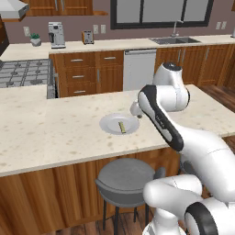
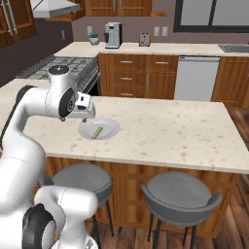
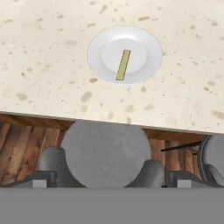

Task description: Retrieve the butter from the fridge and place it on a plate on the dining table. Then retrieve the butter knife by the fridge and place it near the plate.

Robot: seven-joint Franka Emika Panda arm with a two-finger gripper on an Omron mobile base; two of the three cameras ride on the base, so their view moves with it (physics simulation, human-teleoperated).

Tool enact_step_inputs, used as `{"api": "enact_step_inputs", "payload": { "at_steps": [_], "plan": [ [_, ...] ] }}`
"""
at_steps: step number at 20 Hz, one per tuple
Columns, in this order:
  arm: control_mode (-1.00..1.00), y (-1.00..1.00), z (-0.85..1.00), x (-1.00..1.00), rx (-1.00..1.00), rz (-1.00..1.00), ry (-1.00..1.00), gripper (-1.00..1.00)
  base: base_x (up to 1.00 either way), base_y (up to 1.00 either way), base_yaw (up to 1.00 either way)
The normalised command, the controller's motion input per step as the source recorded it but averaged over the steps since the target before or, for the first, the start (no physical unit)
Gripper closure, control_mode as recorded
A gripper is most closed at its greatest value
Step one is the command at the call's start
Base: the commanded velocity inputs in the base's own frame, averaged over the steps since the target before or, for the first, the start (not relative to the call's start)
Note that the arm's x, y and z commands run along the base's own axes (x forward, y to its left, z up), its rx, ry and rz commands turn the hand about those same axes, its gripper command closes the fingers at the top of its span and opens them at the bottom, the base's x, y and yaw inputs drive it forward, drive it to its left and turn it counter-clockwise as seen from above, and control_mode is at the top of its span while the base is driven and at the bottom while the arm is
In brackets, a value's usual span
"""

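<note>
Hand view: butter (image 3: 123,64) on plate (image 3: 124,54), apart from end effector (image 3: 100,173).

Arm (image 1: 160,121) was bent forward from the base, elbow high, wrist angled down. Gripper (image 3: 101,173) pointed downward, jaws spread wide, nothing between the fingertips (image 3: 53,162), held clear above surface.

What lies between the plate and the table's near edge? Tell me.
Nothing: in the hand view, bare speckled stone runs from the plate holding the butter to the dining table edge.
</note>
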Motion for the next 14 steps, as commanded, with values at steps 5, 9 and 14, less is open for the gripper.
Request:
{"api": "enact_step_inputs", "payload": {
  "at_steps": [5,9,14],
  "plan": [
    [-1.0,-0.19,0.11,-1.0,0.0,-0.01,0.25,-1.0,0.0,0.0,0.0],
    [-1.0,0.0,0.83,-0.68,0.0,-0.11,0.37,-1.0,0.0,0.0,0.0],
    [-1.0,-0.01,0.25,-0.73,0.0,-0.13,0.18,-1.0,0.0,0.0,0.0]
  ]
}}
